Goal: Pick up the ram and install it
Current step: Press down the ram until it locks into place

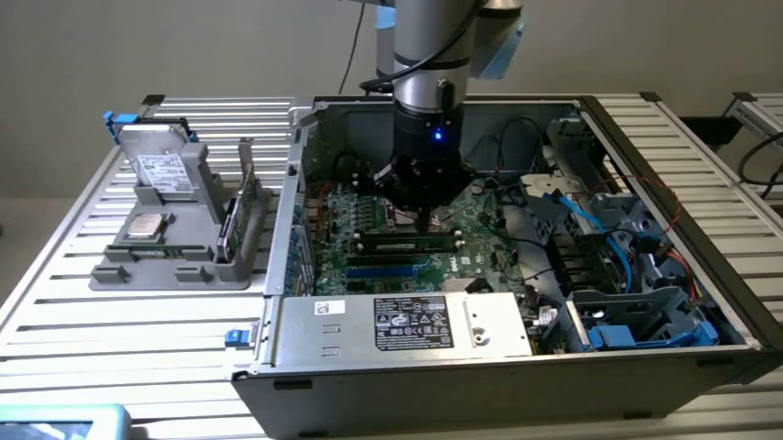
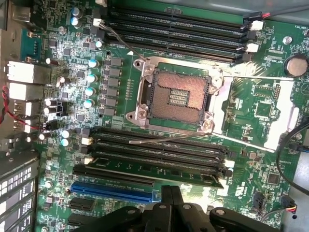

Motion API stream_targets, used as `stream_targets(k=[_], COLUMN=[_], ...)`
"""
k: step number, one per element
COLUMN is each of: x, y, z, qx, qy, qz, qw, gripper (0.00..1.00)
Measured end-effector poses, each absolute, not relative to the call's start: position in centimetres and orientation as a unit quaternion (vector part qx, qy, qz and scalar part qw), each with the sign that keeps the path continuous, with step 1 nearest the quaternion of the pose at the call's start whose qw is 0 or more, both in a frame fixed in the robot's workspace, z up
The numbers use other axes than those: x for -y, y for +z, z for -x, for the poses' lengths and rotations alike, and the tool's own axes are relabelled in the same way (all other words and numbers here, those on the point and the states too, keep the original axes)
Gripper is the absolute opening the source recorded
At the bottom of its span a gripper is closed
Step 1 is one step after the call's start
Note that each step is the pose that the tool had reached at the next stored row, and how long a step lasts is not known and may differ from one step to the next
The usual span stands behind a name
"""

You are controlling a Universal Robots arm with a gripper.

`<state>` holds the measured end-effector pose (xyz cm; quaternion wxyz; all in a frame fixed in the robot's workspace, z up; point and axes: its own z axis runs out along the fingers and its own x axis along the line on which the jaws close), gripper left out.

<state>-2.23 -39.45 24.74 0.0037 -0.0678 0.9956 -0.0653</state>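
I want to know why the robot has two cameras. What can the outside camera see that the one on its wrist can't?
The exterior view alone takes in the whole computer case, the slatted table and the grey parts holder on that view's left. The wrist view alone shows the open processor socket with no chip in it. Both show the green motherboard, the shut gripper and the ram lying in a black slot right under it.

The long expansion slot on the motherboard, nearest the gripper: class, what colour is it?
Bright blue. The long plastic expansion slot shows best in the wrist view.
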Motion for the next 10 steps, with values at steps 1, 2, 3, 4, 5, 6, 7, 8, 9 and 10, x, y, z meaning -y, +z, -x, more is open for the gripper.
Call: stream_targets(k=[1, 2, 3, 4, 5, 6, 7, 8, 9, 10], x=[39.45, 39.45, 39.45, 39.45, 39.45, 39.45, 39.45, 39.45, 39.45, 39.45], y=[24.74, 24.74, 24.74, 24.74, 24.74, 24.74, 24.74, 24.74, 24.74, 24.74], z=[2.32, 2.41, 2.5, 2.55, 2.55, 2.55, 2.56, 2.56, 2.56, 2.56], qx=[-0.996, -0.996, -0.996, -0.996, -0.996, -0.996, -0.996, -0.996, -0.996, -0.996], qy=[-0.065, -0.064, -0.064, -0.063, -0.063, -0.063, -0.063, -0.063, -0.063, -0.063], qz=[0.067, 0.066, 0.065, 0.064, 0.064, 0.064, 0.064, 0.064, 0.064, 0.064], qw=[0.004, 0.004, 0.004, 0.004, 0.004, 0.004, 0.004, 0.004, 0.004, 0.004], gripper=[0.11, 0.11, 0.11, 0.11, 0.11, 0.11, 0.11, 0.11, 0.11, 0.11])
